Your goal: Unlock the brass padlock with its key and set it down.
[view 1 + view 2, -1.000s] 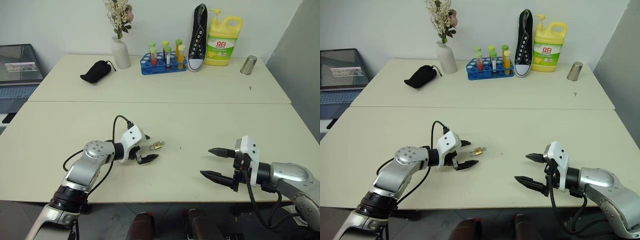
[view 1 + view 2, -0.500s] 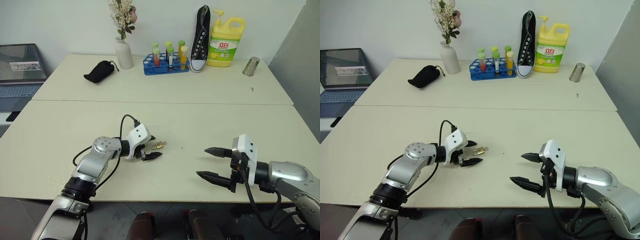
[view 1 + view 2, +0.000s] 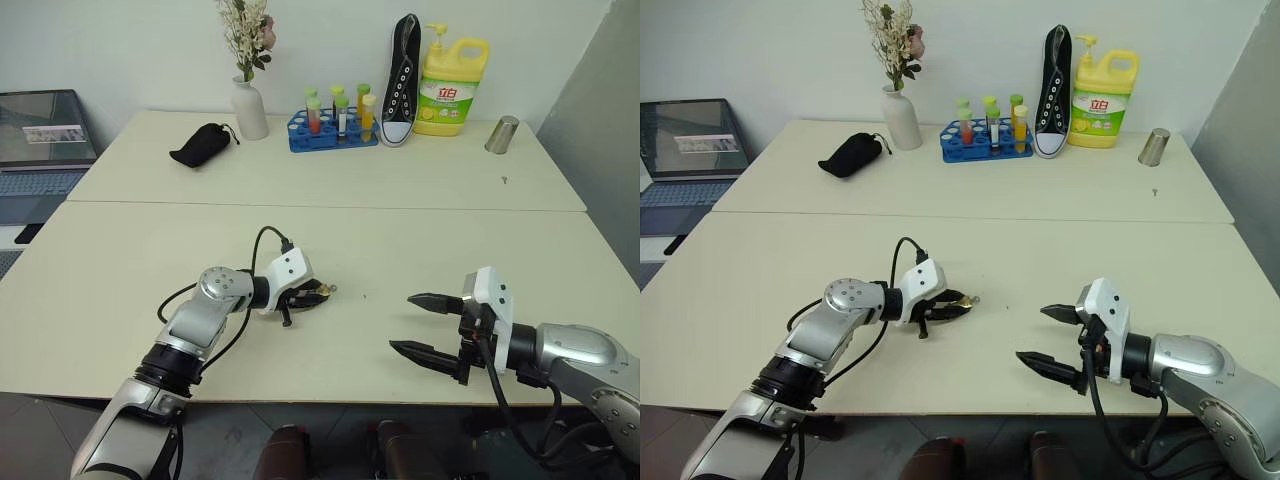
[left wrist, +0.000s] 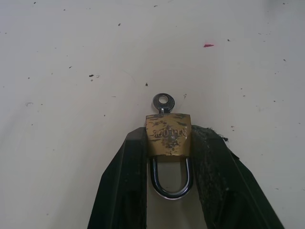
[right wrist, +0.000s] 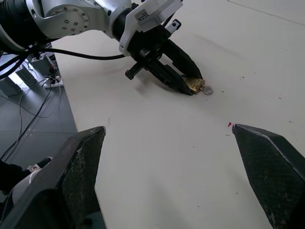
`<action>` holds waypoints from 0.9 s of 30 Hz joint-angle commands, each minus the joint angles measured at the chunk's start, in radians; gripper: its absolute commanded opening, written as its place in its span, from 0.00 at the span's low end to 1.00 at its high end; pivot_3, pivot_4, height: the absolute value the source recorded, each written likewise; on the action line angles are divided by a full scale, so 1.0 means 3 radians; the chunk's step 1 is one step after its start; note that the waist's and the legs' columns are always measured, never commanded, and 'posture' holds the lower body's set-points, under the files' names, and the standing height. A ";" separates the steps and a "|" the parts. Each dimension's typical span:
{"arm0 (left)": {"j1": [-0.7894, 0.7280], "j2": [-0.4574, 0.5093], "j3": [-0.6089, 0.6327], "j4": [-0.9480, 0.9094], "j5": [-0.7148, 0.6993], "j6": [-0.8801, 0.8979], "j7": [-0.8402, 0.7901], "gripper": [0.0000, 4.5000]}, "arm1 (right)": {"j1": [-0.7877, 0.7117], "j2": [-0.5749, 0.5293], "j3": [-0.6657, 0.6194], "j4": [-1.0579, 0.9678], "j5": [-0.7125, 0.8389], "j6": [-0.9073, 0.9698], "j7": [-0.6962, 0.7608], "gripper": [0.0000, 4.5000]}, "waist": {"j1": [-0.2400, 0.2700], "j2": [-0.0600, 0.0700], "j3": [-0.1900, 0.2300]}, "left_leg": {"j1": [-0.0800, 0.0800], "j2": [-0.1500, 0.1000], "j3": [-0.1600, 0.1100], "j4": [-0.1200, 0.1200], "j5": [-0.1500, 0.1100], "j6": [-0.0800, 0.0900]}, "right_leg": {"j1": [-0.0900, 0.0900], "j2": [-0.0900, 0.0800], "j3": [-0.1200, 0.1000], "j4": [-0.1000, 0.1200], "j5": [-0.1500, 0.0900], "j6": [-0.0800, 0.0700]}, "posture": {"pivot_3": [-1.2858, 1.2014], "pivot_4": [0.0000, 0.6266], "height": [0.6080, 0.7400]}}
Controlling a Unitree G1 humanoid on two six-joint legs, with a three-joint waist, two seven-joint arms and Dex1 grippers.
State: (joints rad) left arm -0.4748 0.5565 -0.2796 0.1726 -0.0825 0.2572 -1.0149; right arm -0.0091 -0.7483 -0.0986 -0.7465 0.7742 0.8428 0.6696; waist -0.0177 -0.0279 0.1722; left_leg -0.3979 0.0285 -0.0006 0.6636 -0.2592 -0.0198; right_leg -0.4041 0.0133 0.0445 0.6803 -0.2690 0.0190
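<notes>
1. The left gripper [image 3: 314, 296] lies low on the near table [image 3: 420, 250], its black fingers closed around the brass padlock [image 3: 318, 293].
2. The right gripper [image 3: 424, 325] hovers well apart to the right, jaws spread wide with nothing between them.
3. On the far table [image 3: 300, 175]: a black pouch [image 3: 196, 144], a white vase [image 3: 249, 107], a blue tube rack [image 3: 332, 131], a black sneaker [image 3: 400, 63], a yellow detergent bottle [image 3: 449, 71], and a metal cup [image 3: 500, 133].
4. A laptop [image 3: 42, 140] stands at the left edge.

A pale cream surface [image 3: 120, 260] carries the brass padlock [image 3: 314, 294] near its front; at the back stand a white vase [image 3: 249, 108], black pouch [image 3: 200, 144], blue tube rack [image 3: 330, 135], sneaker [image 3: 400, 78], yellow bottle [image 3: 452, 88] and metal cup [image 3: 499, 133]
</notes>
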 commanded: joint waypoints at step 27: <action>-0.0779 -0.0201 -0.0032 0.0860 0.1444 -0.4707 0.1047 0.21 | -0.0233 0.0362 -0.0121 0.0091 0.0425 -0.0074 -0.0391 1.00 | 0.0034 -0.0006 0.0004 | -0.0006 -0.0001 0.0008 -0.0001 0.0000 0.0000 | -0.0003 0.0003 -0.0001 -0.0004 0.0001 0.0002 | 0.52 0.24 1.00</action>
State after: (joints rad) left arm -0.7090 0.4897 -0.3112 0.4671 0.3452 -1.1548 -0.7431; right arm -0.0457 -0.6492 -0.1485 -0.7380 0.8775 0.8192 0.5504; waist -0.0075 -0.0298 0.1735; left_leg -0.3997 0.0285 0.0019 0.6632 -0.2593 -0.0198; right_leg -0.4049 0.0142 0.0442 0.6789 -0.2687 0.0195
